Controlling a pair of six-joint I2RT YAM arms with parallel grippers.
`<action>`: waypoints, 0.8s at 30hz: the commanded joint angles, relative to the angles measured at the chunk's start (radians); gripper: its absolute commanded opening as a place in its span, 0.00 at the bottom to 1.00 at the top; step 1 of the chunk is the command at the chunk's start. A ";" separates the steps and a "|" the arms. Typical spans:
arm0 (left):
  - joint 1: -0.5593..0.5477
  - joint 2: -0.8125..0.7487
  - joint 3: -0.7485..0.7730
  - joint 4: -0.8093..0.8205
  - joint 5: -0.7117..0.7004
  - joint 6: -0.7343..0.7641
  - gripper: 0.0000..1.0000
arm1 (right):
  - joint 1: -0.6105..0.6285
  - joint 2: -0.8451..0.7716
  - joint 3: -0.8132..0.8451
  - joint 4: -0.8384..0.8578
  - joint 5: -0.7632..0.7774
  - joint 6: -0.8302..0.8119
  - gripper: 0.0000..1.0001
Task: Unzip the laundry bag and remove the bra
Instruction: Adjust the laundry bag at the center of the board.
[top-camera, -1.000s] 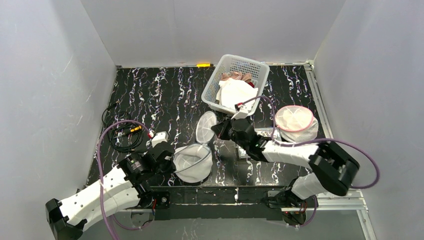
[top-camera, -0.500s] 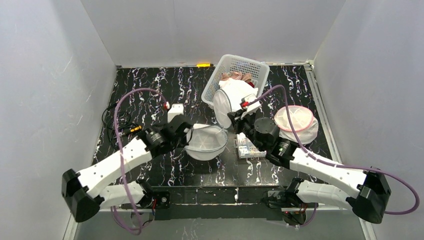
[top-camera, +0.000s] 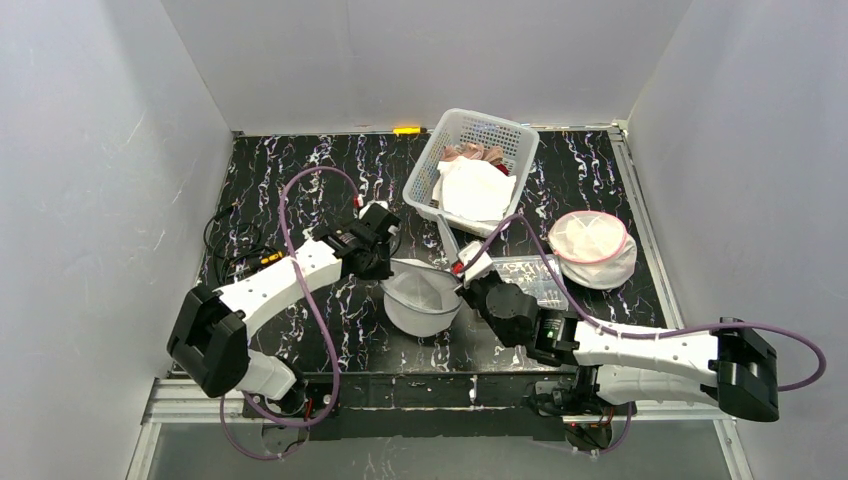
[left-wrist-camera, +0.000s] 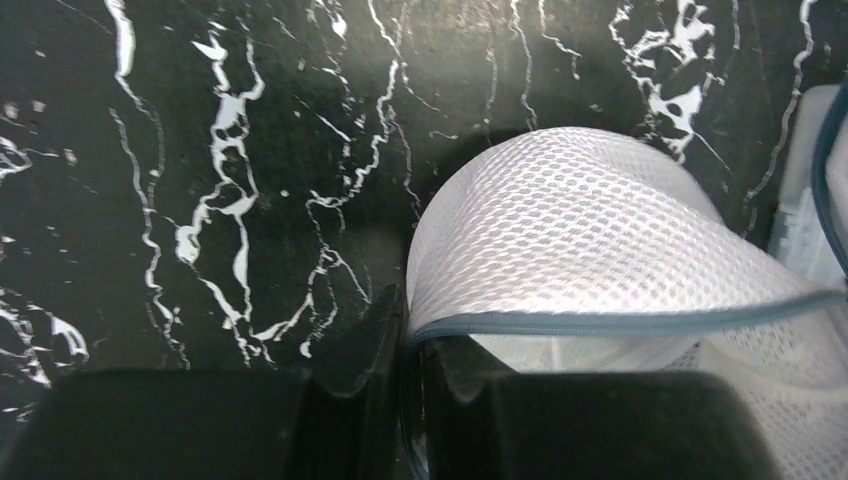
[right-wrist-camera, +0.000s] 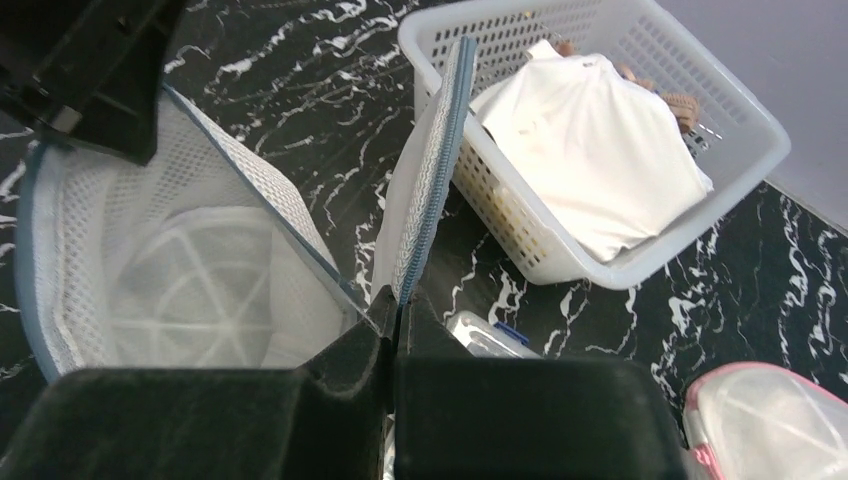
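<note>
Left fingers (left-wrist-camera: 365, 340) clamped on laundry bag (left-wrist-camera: 570, 220) blue rim; right fingers (right-wrist-camera: 362, 348) clamped on its zip flap (right-wrist-camera: 425, 200).
Light, floppy mesh slung between both; binding likely the surest hold. Bra unseen.

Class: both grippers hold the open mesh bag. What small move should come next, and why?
Probably the left gripper should release the rim and reach inside: the laundry bag is already unzipped, the right gripper pinches its lid flap upright, though only the bag's pale bottom shows within.
</note>
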 joint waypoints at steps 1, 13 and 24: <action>0.010 -0.063 -0.019 0.023 0.096 0.006 0.18 | 0.029 0.005 -0.035 0.115 0.167 0.021 0.01; 0.007 -0.313 -0.156 0.047 0.256 -0.147 0.57 | 0.067 -0.015 -0.056 0.177 0.219 0.062 0.01; -0.015 -0.307 -0.226 0.068 0.317 -0.211 0.52 | 0.109 -0.058 -0.062 0.159 0.216 -0.023 0.01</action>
